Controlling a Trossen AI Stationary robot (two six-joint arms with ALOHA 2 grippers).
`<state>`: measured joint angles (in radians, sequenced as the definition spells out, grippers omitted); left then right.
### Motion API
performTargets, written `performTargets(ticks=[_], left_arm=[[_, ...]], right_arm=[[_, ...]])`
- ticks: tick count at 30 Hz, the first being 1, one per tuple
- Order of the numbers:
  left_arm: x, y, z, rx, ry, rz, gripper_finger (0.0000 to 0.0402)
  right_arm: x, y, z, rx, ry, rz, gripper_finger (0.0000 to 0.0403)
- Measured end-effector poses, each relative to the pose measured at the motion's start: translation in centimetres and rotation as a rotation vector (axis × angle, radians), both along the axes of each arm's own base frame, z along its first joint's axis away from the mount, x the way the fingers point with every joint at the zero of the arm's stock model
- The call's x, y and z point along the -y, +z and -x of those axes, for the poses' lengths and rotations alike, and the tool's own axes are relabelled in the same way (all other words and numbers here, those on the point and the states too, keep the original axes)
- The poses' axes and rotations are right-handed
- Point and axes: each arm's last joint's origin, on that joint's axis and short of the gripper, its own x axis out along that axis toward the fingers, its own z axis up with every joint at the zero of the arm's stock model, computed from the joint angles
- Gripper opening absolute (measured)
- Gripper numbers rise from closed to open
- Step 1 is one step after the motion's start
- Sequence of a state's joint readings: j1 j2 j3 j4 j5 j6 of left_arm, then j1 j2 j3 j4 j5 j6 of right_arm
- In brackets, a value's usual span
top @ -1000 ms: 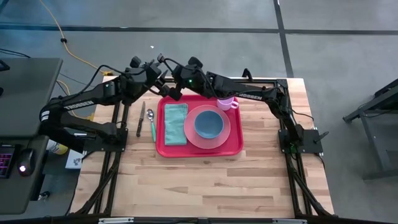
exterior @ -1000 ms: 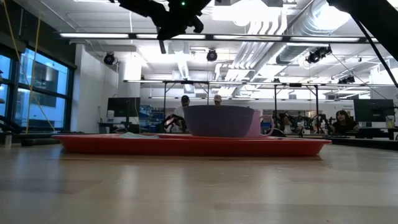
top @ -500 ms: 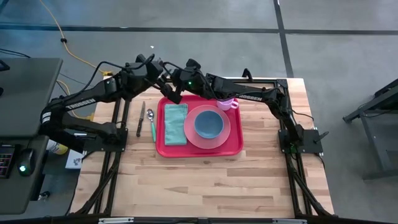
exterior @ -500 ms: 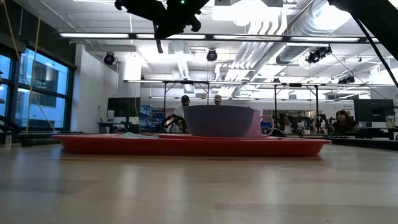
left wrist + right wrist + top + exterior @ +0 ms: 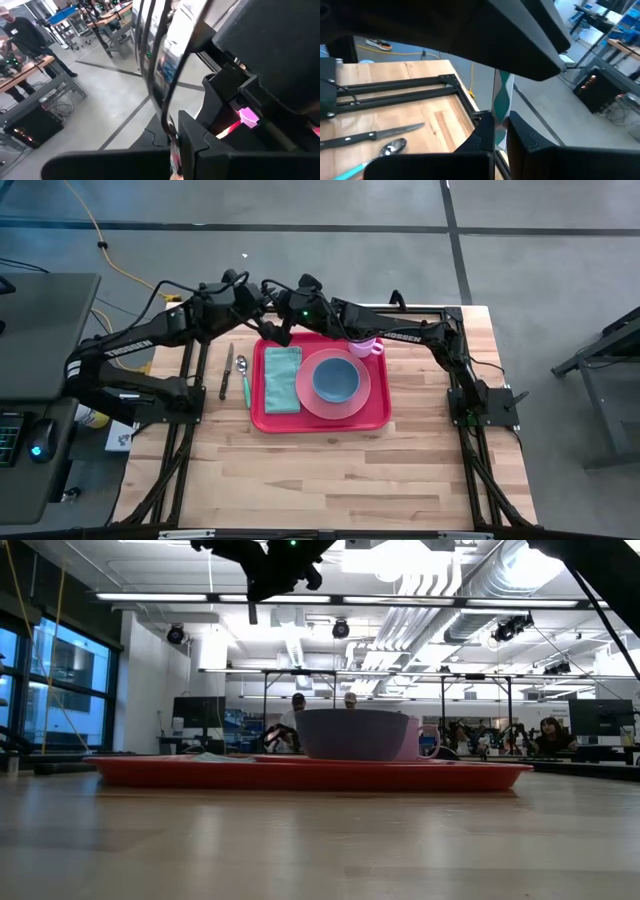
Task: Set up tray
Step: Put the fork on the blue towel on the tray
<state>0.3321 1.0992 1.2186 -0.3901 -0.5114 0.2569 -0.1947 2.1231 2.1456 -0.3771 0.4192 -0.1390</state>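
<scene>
The tray (image 5: 378, 412) lies flat in the middle of the desk (image 5: 330, 470), with a folded teal napkin (image 5: 283, 378), a pink plate (image 5: 360, 402) carrying a blue bowl (image 5: 336, 378), and a pink cup (image 5: 365, 346) on it. A knife (image 5: 227, 370) and a spoon (image 5: 243, 378) lie on the wood just beside its left edge.

Both arms are raised over the tray's far left corner, close together. The right hand (image 5: 273, 331) is clenched on a thin teal strip (image 5: 500, 105) that I cannot name. Whether the left hand (image 5: 259, 300) has taken hold of anything, I cannot tell.

The tray looks like stiff moulded plastic, light by itself, and smooth enough that the dishes would likely slide if it tipped. The bowl and cup put the weight toward the middle and the right. If it has to be moved, I would pinch the raised rim at the bare stretches on the two short sides, one hand each, and keep it level; a push along the desk looks safer than a lift.
</scene>
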Motion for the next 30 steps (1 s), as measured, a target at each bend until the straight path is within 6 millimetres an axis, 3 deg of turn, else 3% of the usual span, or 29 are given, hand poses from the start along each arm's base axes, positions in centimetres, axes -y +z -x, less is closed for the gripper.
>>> performTargets(ticks=[8,13,17,23,30], left_arm=[[0.3,0.5,1.1,-0.008,0.014,-0.023,0.0035],[0.1,0.4,1.8,-0.064,0.120,-0.054,0.0035],[0.4,0.2,1.8,-0.085,0.079,-0.036,0.0035],[0.8,0.4,2.8,-0.081,0.023,-0.013,0.0035],[2.5,0.7,5.5,-0.027,-0.201,0.134,0.0035]], right_arm=[[-0.1,0.1,-0.1,0.018,0.069,-0.019,0.0012],[-0.6,0.0,-0.3,0.018,0.201,-0.083,0.0086],[-0.6,0.1,-0.1,0.046,0.232,-0.151,0.0165],[1.2,-0.2,1.9,-0.083,0.100,-0.226,0.0252],[2.1,0.9,6.2,-0.266,0.012,-0.345,0.0265]])
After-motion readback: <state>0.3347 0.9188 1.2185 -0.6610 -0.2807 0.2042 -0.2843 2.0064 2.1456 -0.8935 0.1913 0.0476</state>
